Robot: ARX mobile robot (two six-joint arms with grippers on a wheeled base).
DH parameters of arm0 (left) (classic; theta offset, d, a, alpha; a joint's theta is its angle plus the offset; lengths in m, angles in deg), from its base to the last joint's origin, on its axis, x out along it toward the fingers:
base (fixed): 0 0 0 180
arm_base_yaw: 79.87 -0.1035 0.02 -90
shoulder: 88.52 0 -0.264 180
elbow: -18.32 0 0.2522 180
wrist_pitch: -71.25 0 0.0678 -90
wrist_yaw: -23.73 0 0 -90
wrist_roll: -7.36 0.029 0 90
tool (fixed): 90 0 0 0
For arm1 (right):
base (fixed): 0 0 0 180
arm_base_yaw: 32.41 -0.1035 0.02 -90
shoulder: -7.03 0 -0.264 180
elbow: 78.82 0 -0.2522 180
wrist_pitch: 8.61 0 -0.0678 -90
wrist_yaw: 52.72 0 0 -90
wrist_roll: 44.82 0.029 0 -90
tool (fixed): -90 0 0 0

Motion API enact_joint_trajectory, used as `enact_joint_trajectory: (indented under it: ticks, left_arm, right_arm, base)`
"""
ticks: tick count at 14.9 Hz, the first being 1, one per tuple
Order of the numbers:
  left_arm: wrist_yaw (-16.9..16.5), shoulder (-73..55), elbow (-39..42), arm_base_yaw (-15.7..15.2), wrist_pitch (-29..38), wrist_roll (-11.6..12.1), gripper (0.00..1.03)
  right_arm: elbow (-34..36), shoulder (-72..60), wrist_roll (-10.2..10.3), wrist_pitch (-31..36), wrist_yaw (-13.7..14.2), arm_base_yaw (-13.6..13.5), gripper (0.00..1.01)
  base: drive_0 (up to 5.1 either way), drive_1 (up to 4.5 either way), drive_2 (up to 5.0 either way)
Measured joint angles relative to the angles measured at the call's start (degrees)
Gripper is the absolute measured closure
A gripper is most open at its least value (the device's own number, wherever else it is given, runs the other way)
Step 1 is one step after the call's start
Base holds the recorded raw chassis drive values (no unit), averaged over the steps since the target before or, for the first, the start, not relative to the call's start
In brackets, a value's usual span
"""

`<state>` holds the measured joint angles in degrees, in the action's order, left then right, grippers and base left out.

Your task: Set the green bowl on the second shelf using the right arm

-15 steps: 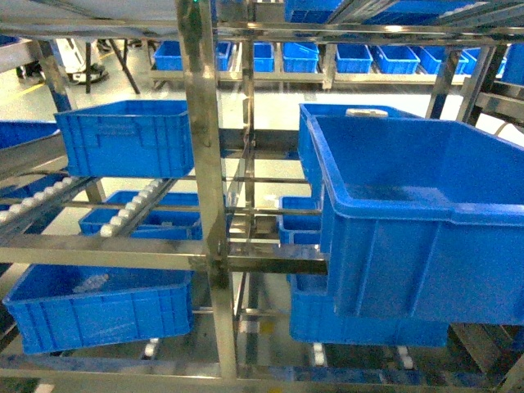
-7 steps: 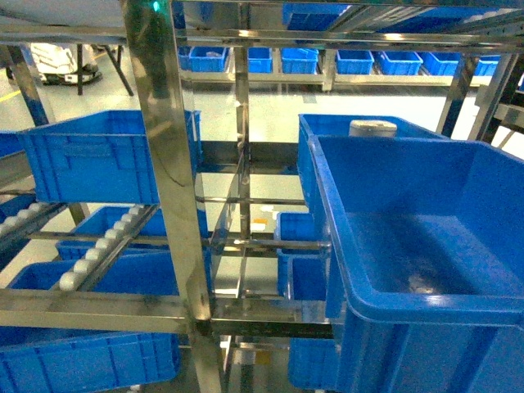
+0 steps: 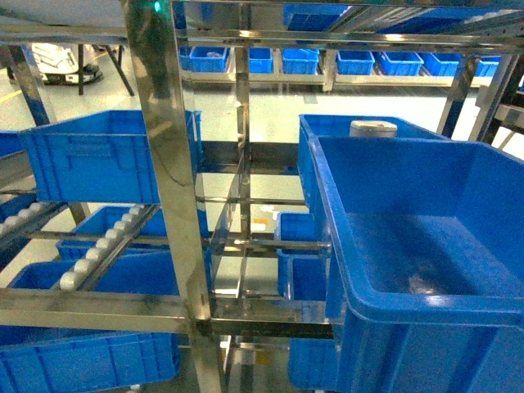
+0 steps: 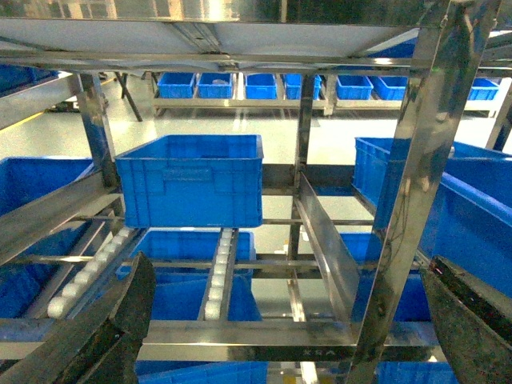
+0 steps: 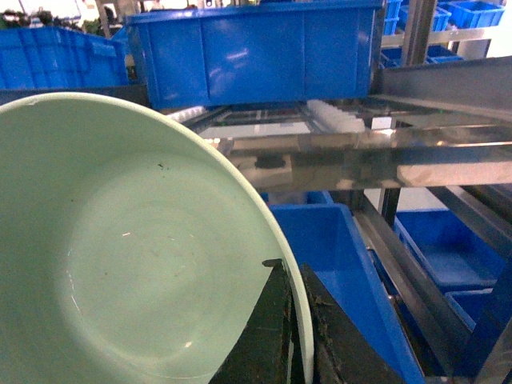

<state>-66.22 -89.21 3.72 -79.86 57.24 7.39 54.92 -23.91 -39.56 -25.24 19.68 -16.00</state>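
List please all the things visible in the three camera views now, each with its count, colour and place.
green bowl: one, pale mint green, filling the right wrist view, rim pinched by the gripper.
large tote: one, blue, front right in the head view.
white cylindrical object: one, white, behind that tote.
other totes: many, blue, on the rack levels and on far racks.
rack: steel, silver, with white rollers.
right gripper: black, shut on the bowl rim.
left gripper: black, fingers apart, holding nothing.

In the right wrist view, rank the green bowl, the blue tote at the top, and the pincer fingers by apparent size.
1. green bowl, though nearness to the camera inflates it
2. blue tote
3. fingers of the right pincer, shut on the bowl's rim
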Motion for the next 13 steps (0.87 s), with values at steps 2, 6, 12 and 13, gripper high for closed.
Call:
enact_joint_trajectory:
  ticks: [2,6,12,13]
  left_arm:
    - [0.0,0.0,0.0,0.0,0.0,0.0,0.05]
    - [0.0,0.0,0.0,0.0,0.0,0.0,0.05]
    - [0.0,0.0,0.0,0.0,0.0,0.0,0.05]
    - [0.0,0.0,0.0,0.0,0.0,0.0,0.05]
  right_arm:
    - [1.6,-2.3,-1.3,0.5,0.7,-2.0,0.99]
    - [3.9,-9.9,-3.9,5.1,2.6,-4.8,0.99]
    - [5.8,-29.0,-8.3,18.4,3.8,-7.5,0.99]
    - [5.7,-32.1,-8.9,19.8,3.9,-7.5,0.99]
  base:
    - [0.0,0.00,0.0]
    - [0.0,0.00,0.0]
    - [0.0,0.00,0.0]
    - [0.0,0.00,0.0]
